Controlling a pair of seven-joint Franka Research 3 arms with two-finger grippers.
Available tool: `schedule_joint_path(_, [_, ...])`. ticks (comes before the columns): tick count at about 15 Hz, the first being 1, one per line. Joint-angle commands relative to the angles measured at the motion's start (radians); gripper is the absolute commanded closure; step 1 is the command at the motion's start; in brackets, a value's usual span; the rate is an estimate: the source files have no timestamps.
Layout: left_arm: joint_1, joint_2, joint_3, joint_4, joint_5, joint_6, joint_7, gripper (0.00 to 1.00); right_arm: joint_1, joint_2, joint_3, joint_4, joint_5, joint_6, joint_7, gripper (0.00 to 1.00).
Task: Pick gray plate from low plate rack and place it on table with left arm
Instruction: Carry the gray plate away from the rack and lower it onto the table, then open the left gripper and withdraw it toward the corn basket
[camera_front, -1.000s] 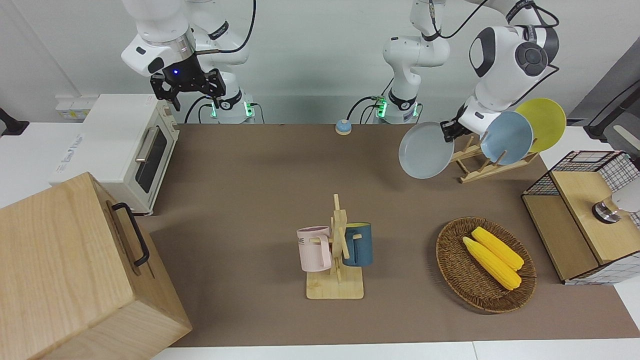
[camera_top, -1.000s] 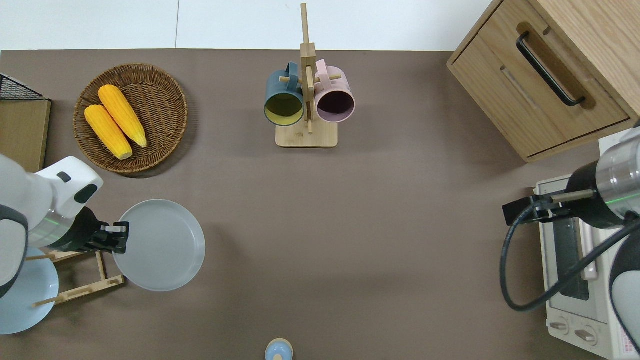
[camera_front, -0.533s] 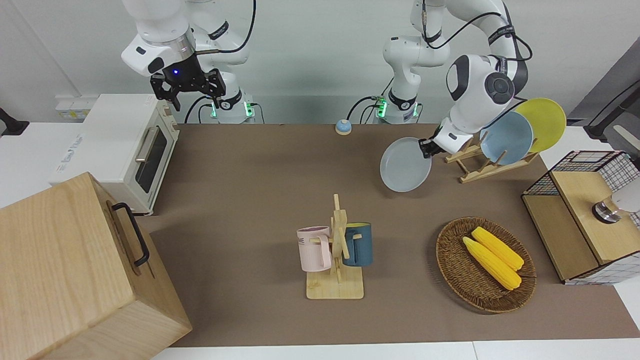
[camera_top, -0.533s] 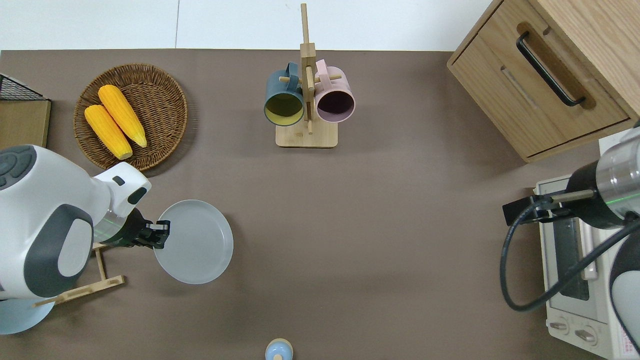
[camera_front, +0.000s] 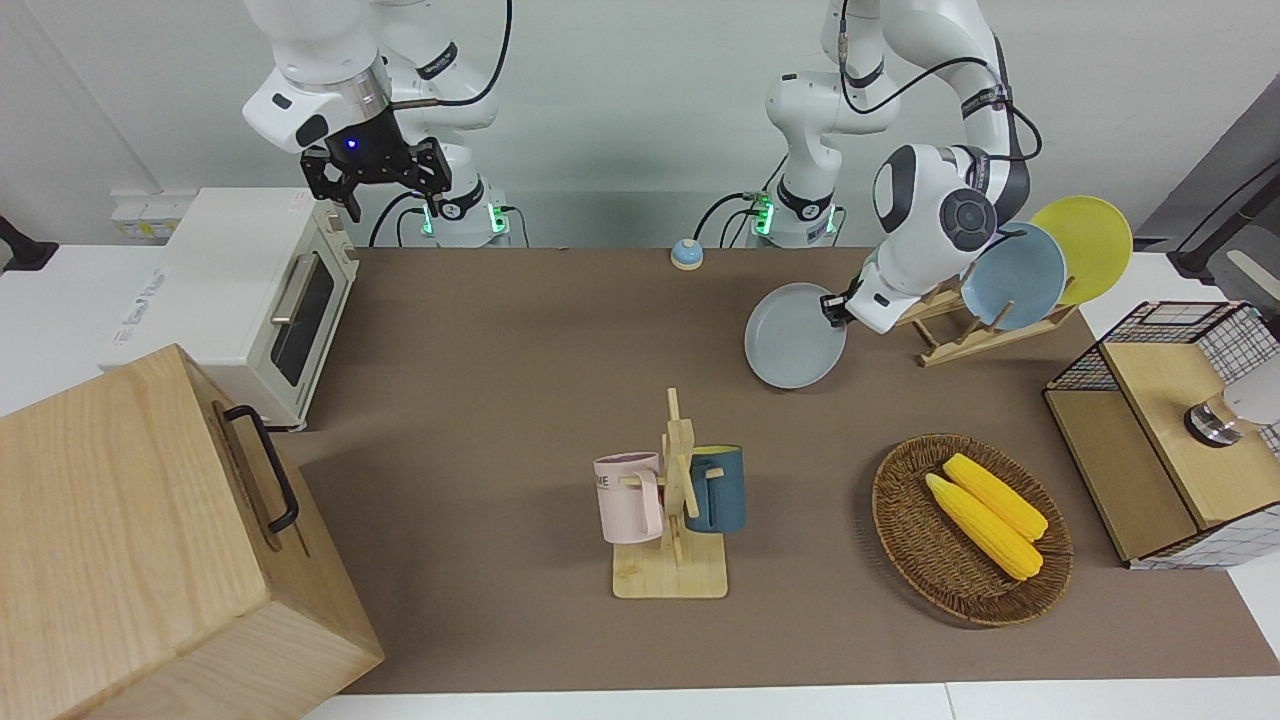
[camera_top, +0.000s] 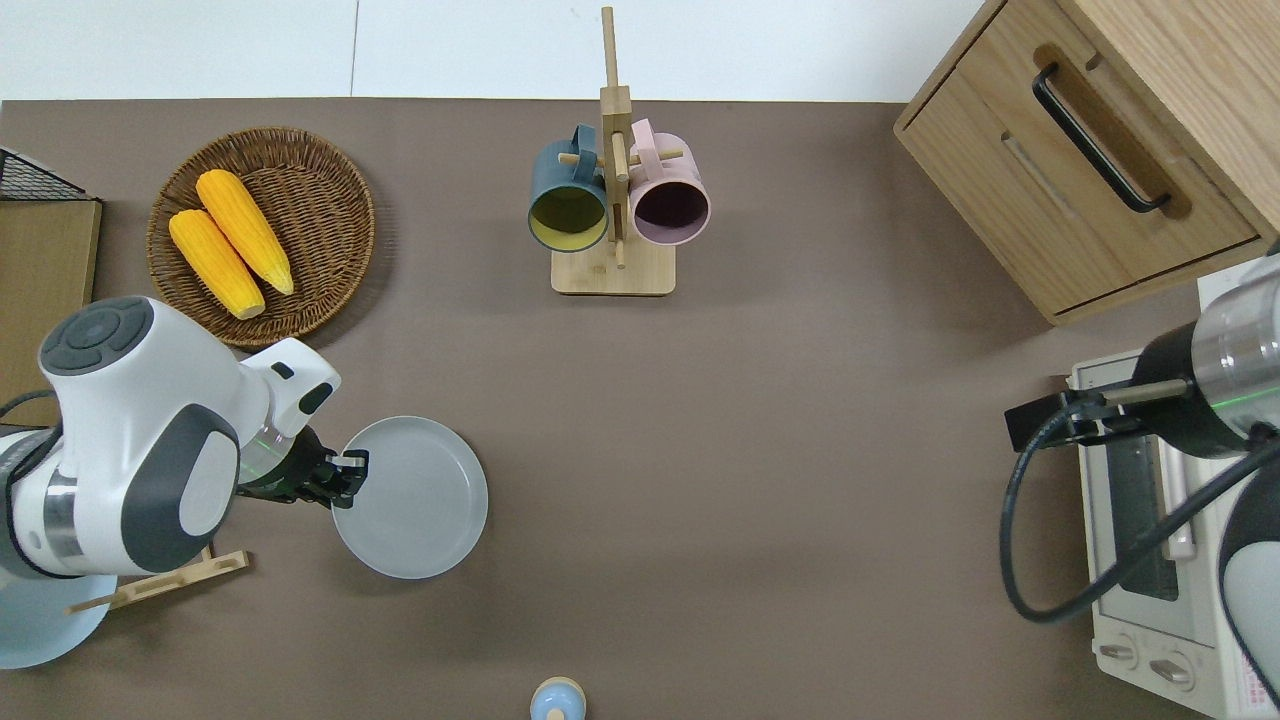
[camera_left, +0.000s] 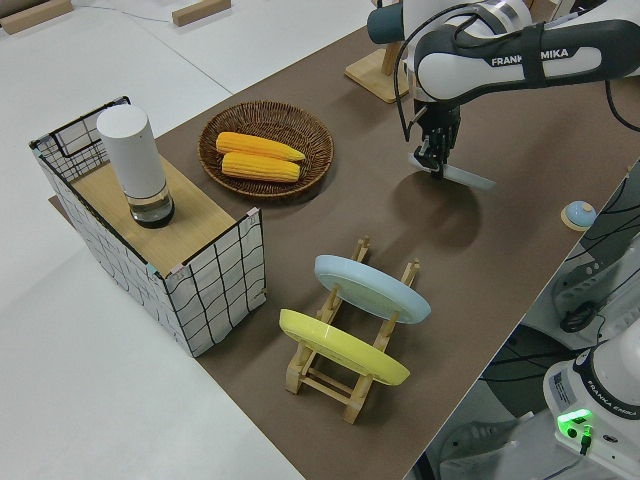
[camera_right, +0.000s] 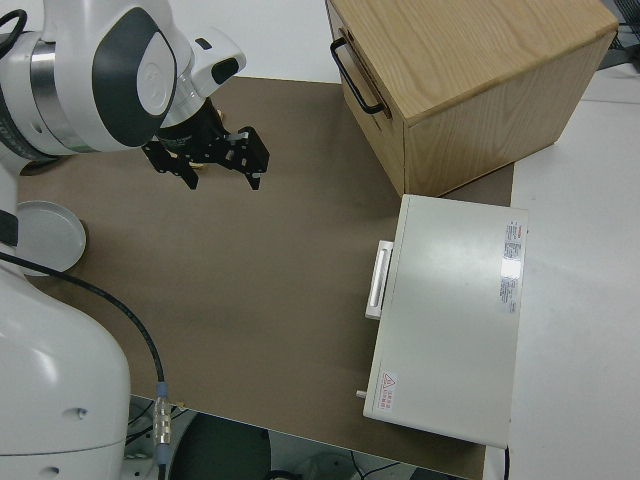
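The left gripper (camera_top: 345, 478) is pinching the rim of the round, smooth gray plate (camera_top: 412, 497), holding it over the matte brown table (camera_top: 760, 450) toward the left arm's end; the right arm is sitting parked, fingers spread.

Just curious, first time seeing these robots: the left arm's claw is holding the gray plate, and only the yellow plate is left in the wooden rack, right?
Not quite. The left claw does hold the gray plate, but the low plate rack holds two: the yellow plate and a blue plate, as the left side view shows.

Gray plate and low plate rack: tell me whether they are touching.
Apart. The overhead view shows bare table between the gray plate, held by the left gripper, and the low plate rack.
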Motion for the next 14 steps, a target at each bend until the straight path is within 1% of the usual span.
schedule_joint_path(1, [-0.001, 0.045, -0.003, -0.004, -0.006, 0.061, -0.016, 0.51, -0.013, -0.005, 0.007, 0.006, 0.003, -0.015, -0.003, 0.011])
schedule_joint_path(2, [-0.001, 0.045, -0.003, -0.004, -0.004, 0.066, -0.012, 0.26, -0.015, -0.005, 0.007, 0.006, 0.003, -0.015, -0.003, 0.013])
schedule_joint_path(3, [0.001, 0.048, -0.003, -0.001, -0.003, 0.064, -0.010, 0.16, -0.013, -0.005, 0.007, 0.006, 0.003, -0.015, -0.003, 0.013])
schedule_joint_path(6, [0.001, 0.042, -0.001, 0.017, 0.000, 0.049, -0.010, 0.04, -0.015, -0.005, 0.007, 0.006, 0.003, -0.015, -0.003, 0.011])
schedule_joint_path(7, [0.002, 0.039, 0.004, 0.038, 0.005, 0.041, -0.010, 0.02, -0.015, -0.005, 0.007, 0.006, 0.003, -0.015, -0.003, 0.013])
schedule_joint_path(9, [0.005, 0.036, 0.013, 0.100, 0.025, 0.006, -0.012, 0.01, -0.015, -0.005, 0.007, 0.006, 0.003, -0.015, -0.003, 0.011])
schedule_joint_path(11, [0.013, 0.034, 0.013, 0.172, 0.064, -0.011, -0.010, 0.01, -0.015, -0.005, 0.007, 0.006, 0.003, -0.015, -0.003, 0.013])
schedule_joint_path(14, [0.014, 0.017, 0.013, 0.229, 0.129, -0.029, -0.009, 0.01, -0.015, -0.005, 0.007, 0.006, 0.003, -0.015, -0.003, 0.013])
